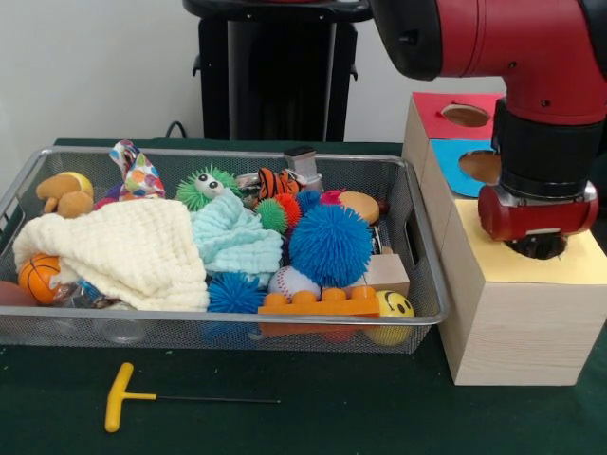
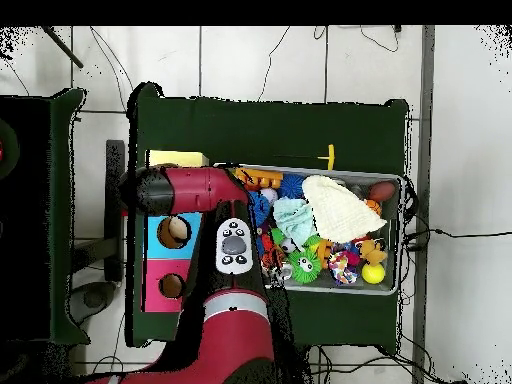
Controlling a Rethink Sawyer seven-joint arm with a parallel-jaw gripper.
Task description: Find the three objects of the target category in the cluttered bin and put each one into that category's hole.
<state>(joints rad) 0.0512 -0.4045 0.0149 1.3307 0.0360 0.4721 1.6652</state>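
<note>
The bin sits on the green worktop just beside the row of three wooden boxes, leaving a narrow gap between them. The gripper hangs directly over the yellow-topped box, hiding its hole; whether it is clenched cannot be told. Close together, in the bin, lie a cream cloth, a mint cloth and one polka-dot cloth.
</note>
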